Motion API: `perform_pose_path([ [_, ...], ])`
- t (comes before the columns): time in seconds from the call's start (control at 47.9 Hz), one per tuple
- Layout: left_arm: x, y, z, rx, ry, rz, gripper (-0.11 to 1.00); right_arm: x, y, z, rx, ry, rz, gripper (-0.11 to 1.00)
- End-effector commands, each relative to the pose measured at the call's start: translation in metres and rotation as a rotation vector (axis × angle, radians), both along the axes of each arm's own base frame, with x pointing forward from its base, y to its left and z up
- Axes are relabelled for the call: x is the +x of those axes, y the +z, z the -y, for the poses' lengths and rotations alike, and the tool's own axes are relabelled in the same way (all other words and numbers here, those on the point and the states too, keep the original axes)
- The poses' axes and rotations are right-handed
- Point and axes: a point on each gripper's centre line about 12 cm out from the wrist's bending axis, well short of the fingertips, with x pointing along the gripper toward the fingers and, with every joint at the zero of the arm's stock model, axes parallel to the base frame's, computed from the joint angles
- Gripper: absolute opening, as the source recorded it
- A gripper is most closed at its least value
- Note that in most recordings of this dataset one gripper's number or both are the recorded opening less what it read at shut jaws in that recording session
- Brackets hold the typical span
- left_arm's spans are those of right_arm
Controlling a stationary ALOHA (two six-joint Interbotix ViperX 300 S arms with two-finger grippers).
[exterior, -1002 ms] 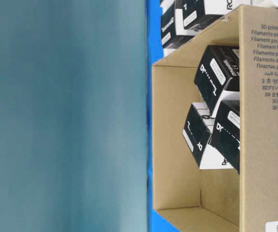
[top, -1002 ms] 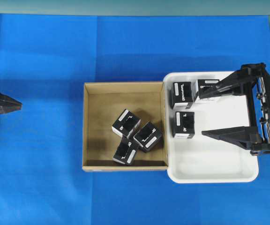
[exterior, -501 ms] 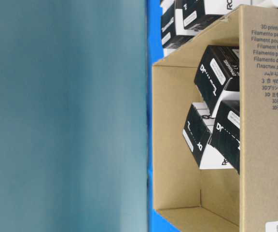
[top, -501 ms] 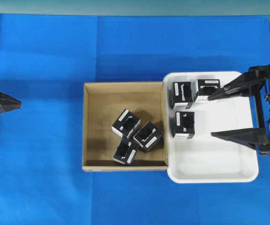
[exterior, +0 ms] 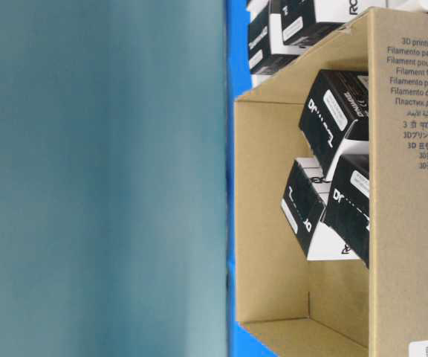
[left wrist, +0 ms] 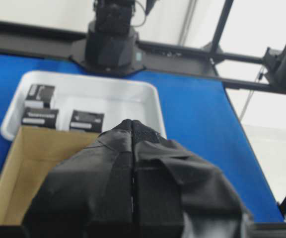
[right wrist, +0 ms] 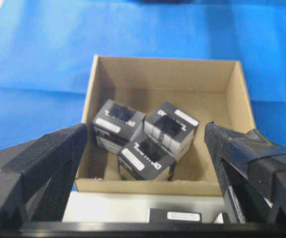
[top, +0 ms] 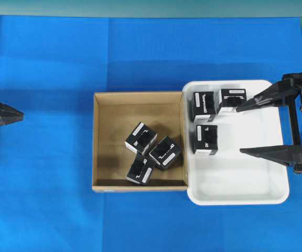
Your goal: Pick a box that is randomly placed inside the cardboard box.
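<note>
**Three boxes clustered in carton, right gripper wide and empty over tray**

Three black boxes sit bunched in the near-right part of the cardboard box (top: 101,142), touching or overlapping. The box (top: 141,138) on the left of the cluster lies turned diagonally to the carton walls, white label up; its long axis seems to run near-left to far-right, but it looks nearly square from overhead, so that's a guess. Three more boxes rest in the white tray (top: 256,178) to the right.

Right gripper (top: 240,129) hangs over the tray w/ fingers spread wide, holding nothing. Left gripper (left wrist: 132,128) sits well left, fingers pressed together.

Risks: boxes packed tight, so a finger could land on a neighbour, or drag two at once. Jaws not lined up w/ the diagonal faces might slip off a corner.
</note>
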Motion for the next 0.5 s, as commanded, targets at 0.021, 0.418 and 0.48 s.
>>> perform_pose_path([
  [0.021,0.0011,0.0076,-0.0002,0.008,0.002,0.029,-0.07,-0.0002,0.0021,0.0007,-0.003,-0.002,0.008,1.0],
  [0.418,0.0072,0.0104,-0.0006,0.0,0.005,0.094,-0.07,-0.0032,-0.0072,0.0018,0.007,-0.01,-0.013,1.0],
  [0.48,0.0072,0.01,-0.0006,0.0,0.005,0.091,-0.07,-0.0043,-0.0065,0.0019,0.006,-0.01,-0.008,1.0],
])
